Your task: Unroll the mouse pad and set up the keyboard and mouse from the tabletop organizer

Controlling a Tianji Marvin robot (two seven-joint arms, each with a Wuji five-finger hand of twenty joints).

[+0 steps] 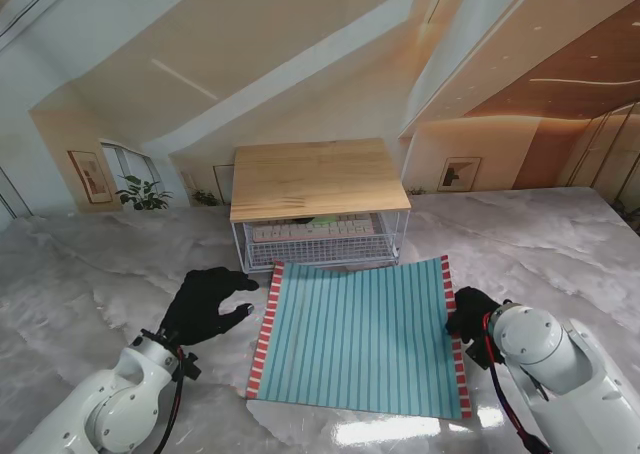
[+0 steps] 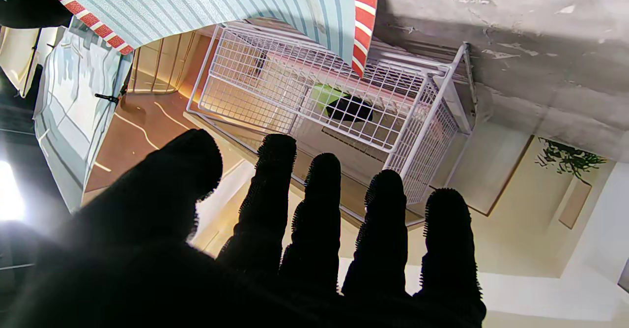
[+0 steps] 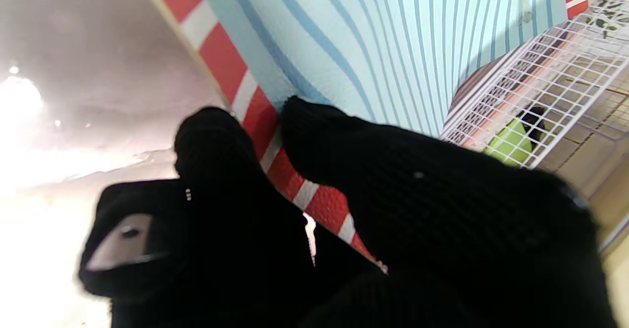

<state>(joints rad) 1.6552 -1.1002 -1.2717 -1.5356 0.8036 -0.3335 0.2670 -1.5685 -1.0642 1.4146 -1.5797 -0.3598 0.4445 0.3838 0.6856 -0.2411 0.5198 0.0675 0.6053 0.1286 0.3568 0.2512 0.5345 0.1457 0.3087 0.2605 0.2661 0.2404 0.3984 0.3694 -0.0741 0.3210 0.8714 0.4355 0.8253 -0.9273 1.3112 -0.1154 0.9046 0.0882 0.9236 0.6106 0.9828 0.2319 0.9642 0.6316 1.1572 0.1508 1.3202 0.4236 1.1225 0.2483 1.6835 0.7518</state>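
Teal-striped fabric mouse pad with red-white checked side borders (image 1: 355,334) lay unrolled on marble table (image 1: 90,264), just in front of white wire organizer with wooden top (image 1: 318,179). Pad looked thin, limp, light; best taken at border edge. Right hand (image 1: 470,314) pinched right border. Left hand (image 1: 205,304) hovered spread, empty. Wrist views clearly revealed green-and-black mouse (image 2: 339,104) inside basket; stand view showed pale keyboard (image 1: 315,229).

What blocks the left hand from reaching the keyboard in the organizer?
The white wire basket under the wooden-topped organizer: its mesh front wall stands between the open left hand and the pale keyboard. The striped blue mouse pad lies beside that path.
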